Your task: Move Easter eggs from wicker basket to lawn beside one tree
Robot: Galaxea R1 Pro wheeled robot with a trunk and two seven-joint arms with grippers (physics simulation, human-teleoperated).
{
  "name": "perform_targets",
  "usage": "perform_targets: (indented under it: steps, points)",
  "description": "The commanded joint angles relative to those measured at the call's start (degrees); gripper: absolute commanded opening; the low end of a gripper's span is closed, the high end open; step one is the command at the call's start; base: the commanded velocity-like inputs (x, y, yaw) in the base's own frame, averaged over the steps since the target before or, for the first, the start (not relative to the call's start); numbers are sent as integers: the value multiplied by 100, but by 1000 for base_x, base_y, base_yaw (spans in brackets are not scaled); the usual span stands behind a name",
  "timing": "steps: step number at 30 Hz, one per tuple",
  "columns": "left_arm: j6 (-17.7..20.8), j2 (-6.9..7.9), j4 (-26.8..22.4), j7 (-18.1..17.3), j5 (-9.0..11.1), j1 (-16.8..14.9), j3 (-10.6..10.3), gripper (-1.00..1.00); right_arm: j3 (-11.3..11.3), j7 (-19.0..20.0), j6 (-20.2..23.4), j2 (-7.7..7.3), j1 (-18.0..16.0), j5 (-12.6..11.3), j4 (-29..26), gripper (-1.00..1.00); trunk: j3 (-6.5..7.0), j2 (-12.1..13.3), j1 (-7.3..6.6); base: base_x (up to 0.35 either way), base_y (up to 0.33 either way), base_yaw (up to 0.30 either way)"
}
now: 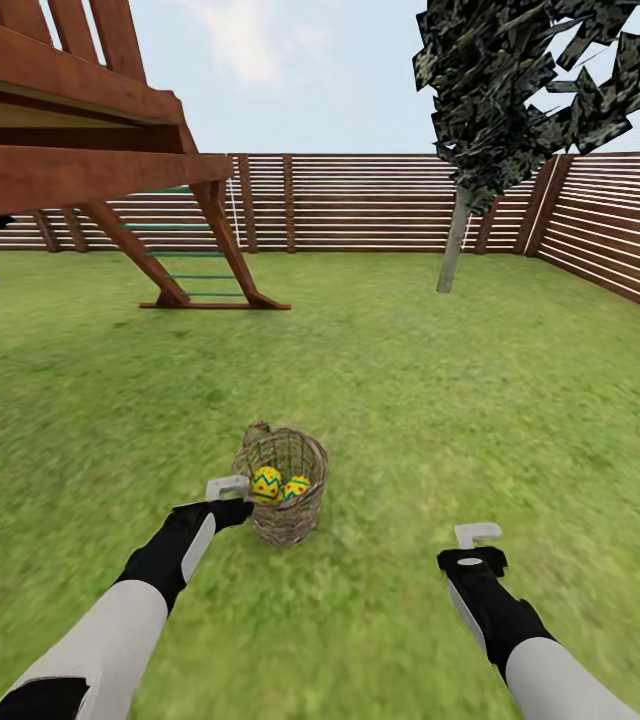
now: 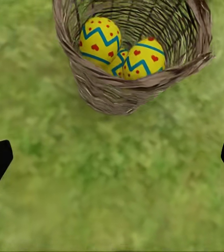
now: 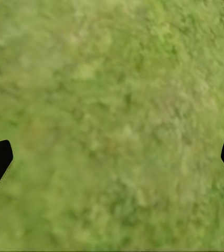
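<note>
The wicker basket [image 1: 282,488] stands upright on the lawn [image 1: 410,400] just ahead of me. Yellow Easter eggs with blue zigzags and red dots lie inside it [image 1: 266,483] [image 1: 296,487]. In the left wrist view the basket [image 2: 117,92] holds two patterned eggs [image 2: 98,39] [image 2: 143,58] and a sliver of a third between them. My left gripper [image 1: 226,488] hangs open close beside the basket's left rim. Over bare grass to the basket's right, my right gripper [image 1: 477,535] is open too. A tree [image 1: 457,235] with a pale trunk stands far right by the fence.
A brown wooden playset with a green-runged ladder [image 1: 190,250] rises at the far left. A brown slat fence [image 1: 360,200] closes the garden at the back and right. Open grass lies between the basket and the tree.
</note>
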Motion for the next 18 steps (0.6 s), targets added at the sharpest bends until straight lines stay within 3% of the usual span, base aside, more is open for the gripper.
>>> perform_targets:
  steps: [1,5,8,15,18]
  points:
    - [31,-3,-10,28,51,-2,17,100,18,-5,58,-3,-2,57,-7,100,-5,-2,3,331,0,0]
    - [30,1,-10,30,51,-2,17,100,18,3,59,-3,-2,57,-7,100,-5,-2,3,331,0,0]
    - [13,104,-10,25,51,1,4,100,18,9,60,-2,-2,57,-7,100,-5,-2,3,316,0,0]
    - [10,133,-11,4,52,7,0,100,18,6,52,-3,-2,57,-3,100,-5,-2,3,24,0,10]
    - [11,133,-10,5,51,7,0,100,18,3,51,-3,-2,57,0,100,-5,-2,3,1,0,176]
